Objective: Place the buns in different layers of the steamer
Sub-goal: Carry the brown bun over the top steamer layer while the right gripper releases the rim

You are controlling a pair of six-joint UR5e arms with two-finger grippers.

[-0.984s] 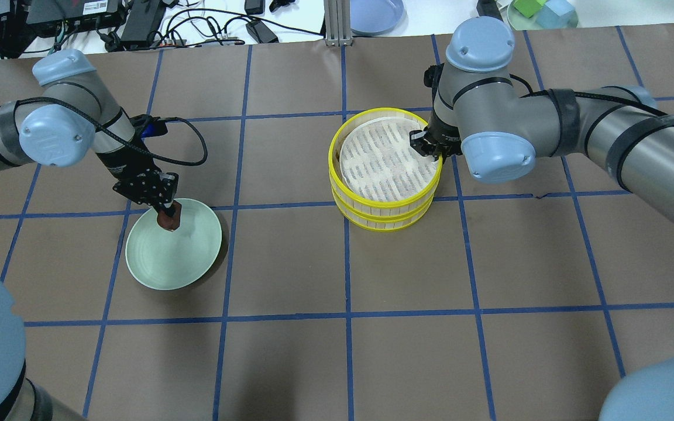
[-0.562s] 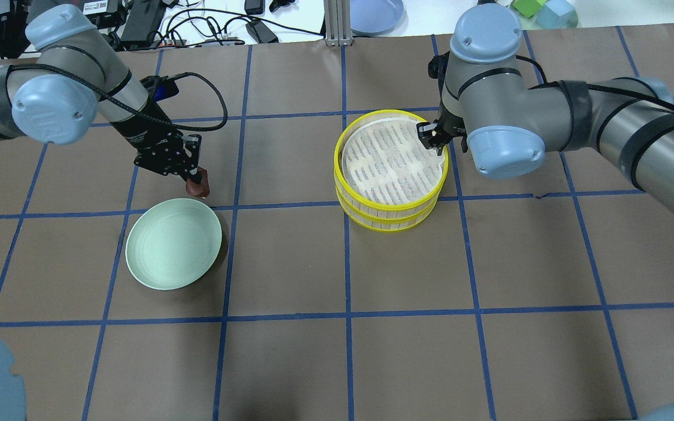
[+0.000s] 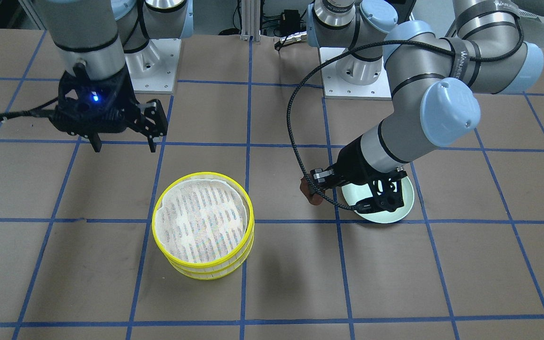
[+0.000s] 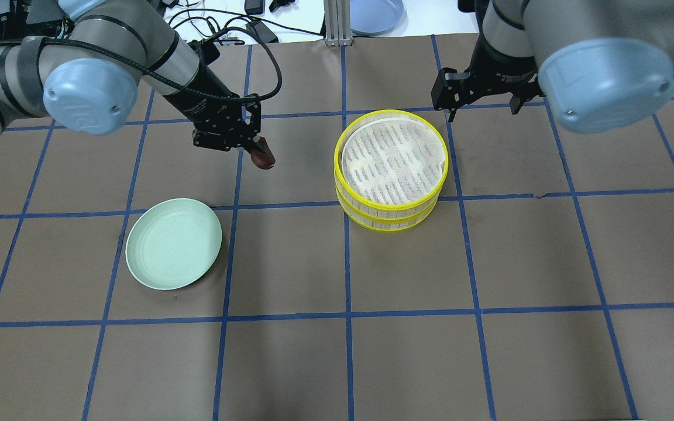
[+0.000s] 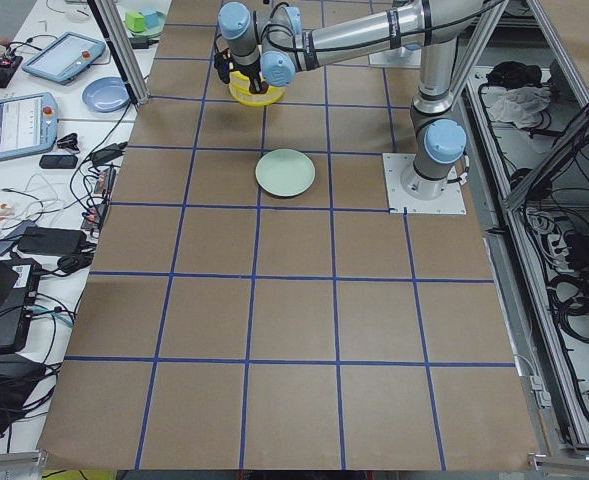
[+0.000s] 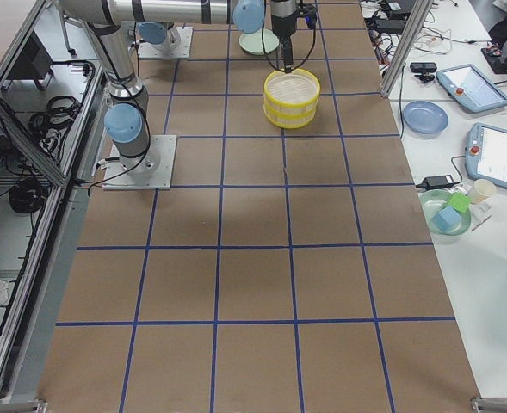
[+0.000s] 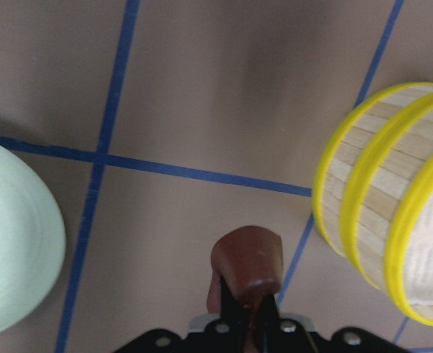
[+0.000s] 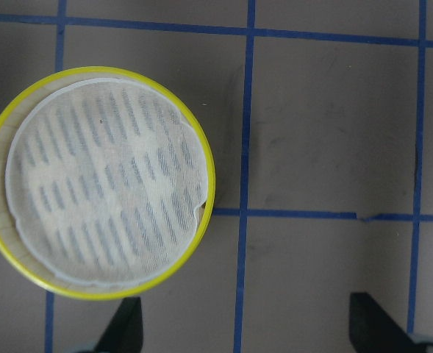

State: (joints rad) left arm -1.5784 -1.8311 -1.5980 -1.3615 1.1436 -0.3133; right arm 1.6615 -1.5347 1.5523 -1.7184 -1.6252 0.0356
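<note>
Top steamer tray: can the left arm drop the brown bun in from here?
Probably yes. The left gripper holds the brown bun over the table beside the top steamer tray, whose liner lies uncovered. The right gripper, jaws open, stands beyond the far rim, clear of that path.

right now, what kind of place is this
Most likely a robotics lab, not a kitchen: two robot arms are bolted to a table gridded with blue tape, and control tablets and loose cables lie beside it.

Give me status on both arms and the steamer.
Left gripper: jaws shut on brown bun, held between plate and steamer. Right gripper: jaws open, high beside steamer. Top tray bare; path clear.
</note>
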